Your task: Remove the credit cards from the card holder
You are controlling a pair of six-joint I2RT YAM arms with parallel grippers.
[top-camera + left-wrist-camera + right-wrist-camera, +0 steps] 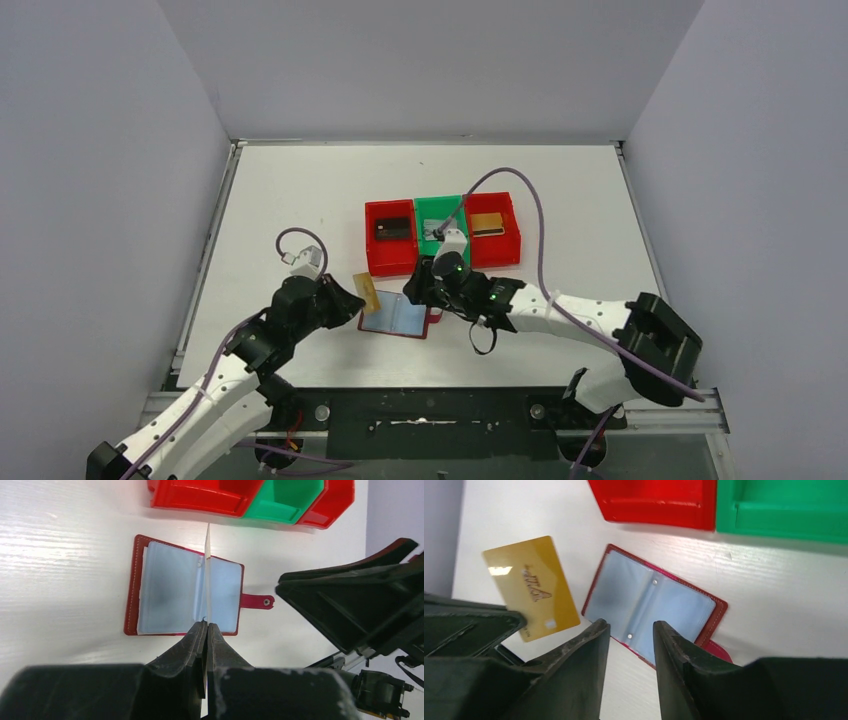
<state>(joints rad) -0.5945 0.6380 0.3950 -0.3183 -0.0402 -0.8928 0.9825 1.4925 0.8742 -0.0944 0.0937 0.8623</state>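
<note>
Pinching the gold credit card [531, 587] by one end, where such light, stiff, likely slippery plastic grips best, the left gripper [206, 626] holds it just beside the open card holder [395, 318], the right gripper [630, 626] hovering over it with jaws apart and empty.

Dark red card holder [400, 318] open flat (pale blue sleeves up); gold credit card [531, 587] held aloft beside it.
</note>
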